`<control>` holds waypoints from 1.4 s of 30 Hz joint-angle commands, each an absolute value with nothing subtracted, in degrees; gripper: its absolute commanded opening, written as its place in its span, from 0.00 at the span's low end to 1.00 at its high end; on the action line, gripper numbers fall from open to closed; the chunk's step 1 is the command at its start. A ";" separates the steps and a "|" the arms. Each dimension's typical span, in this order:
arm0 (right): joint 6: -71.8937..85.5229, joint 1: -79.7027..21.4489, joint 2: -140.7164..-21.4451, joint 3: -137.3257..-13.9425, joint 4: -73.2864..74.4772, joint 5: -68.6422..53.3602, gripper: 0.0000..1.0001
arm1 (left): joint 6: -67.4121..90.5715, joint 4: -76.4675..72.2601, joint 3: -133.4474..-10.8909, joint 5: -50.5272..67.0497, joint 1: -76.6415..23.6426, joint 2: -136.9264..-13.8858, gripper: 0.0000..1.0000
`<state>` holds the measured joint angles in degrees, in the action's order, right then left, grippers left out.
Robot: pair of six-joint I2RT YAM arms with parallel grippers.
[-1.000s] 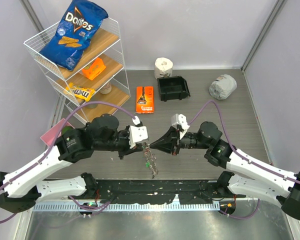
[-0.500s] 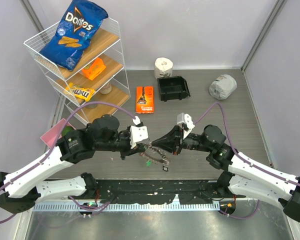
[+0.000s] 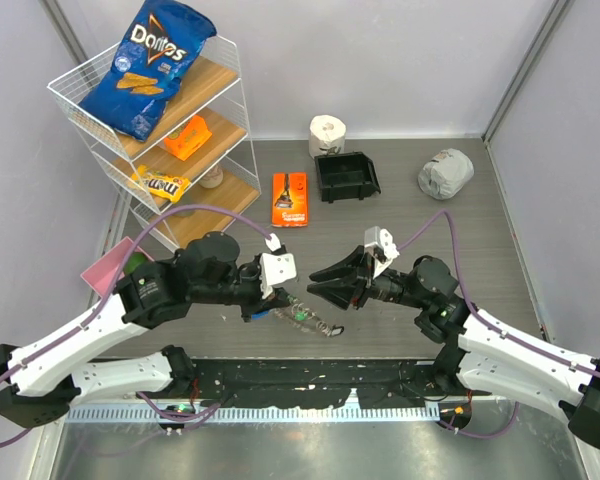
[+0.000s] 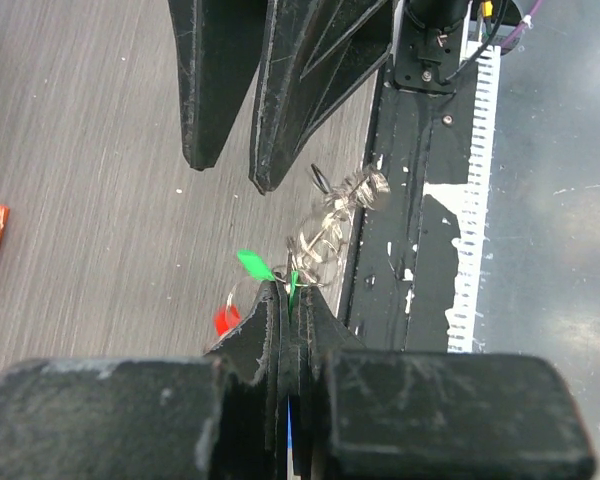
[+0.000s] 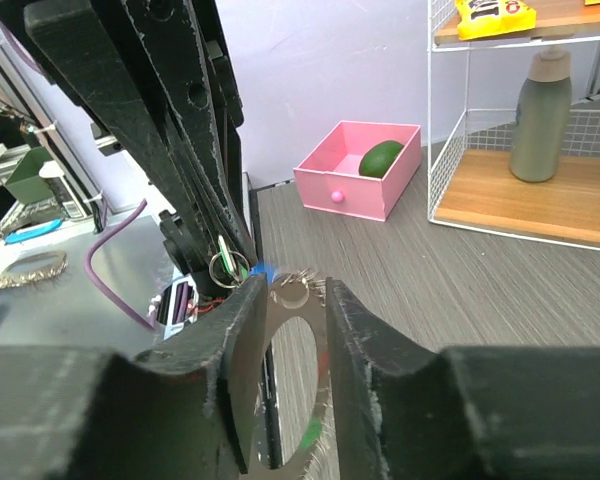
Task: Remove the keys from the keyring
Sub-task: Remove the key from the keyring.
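Left gripper (image 3: 267, 306) fingers pinch the keyring (image 3: 305, 318), which dangles just past their tips. Right gripper (image 3: 316, 281) fingers are spread, just off it. Keys (image 4: 252, 265) hang on it, so removal looks mostly undone.

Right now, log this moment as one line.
left gripper: shut on keyring | right gripper: open, clear of keyring | keys: green and red heads on keyring
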<state>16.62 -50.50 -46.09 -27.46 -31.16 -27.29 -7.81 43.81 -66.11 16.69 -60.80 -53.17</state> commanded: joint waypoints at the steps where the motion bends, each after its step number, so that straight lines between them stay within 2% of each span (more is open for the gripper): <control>1: 13.37 -50.36 -44.83 -28.83 -31.04 -30.05 0.38 | -6.94 42.97 -69.87 19.16 -61.08 -52.38 0.00; 8: 7.48 -50.36 -45.61 -33.21 -23.74 -36.20 0.39 | -6.94 44.74 -71.54 21.88 -61.00 -52.56 0.00; 18: 6.68 -50.89 -49.04 -36.82 -22.50 -43.24 0.38 | -6.77 44.82 -72.07 21.71 -61.00 -52.82 0.00; 33: 5.98 -53.70 -53.87 -39.46 -21.88 -44.12 0.33 | -6.86 44.91 -72.77 21.62 -61.00 -53.35 0.00; 35: 5.80 -53.96 -54.40 -39.73 -21.89 -44.03 0.31 | -6.94 44.83 -72.77 21.62 -61.00 -53.35 0.00; 37: 5.80 -54.05 -54.49 -39.64 -21.88 -43.69 0.23 | -6.94 44.91 -72.69 21.62 -61.08 -53.35 0.00; 38: 5.71 -54.05 -54.23 -39.55 -21.88 -43.51 0.09 | -6.94 44.91 -72.69 21.62 -61.00 -53.35 0.00; 39: 5.63 -54.05 -54.05 -39.38 -21.45 -42.90 0.05 | -6.86 45.09 -72.69 21.62 -61.08 -53.35 0.00; 42: 5.01 -54.05 -52.48 -37.98 -20.83 -41.66 0.05 | -6.94 44.83 -72.60 21.45 -61.00 -52.74 0.00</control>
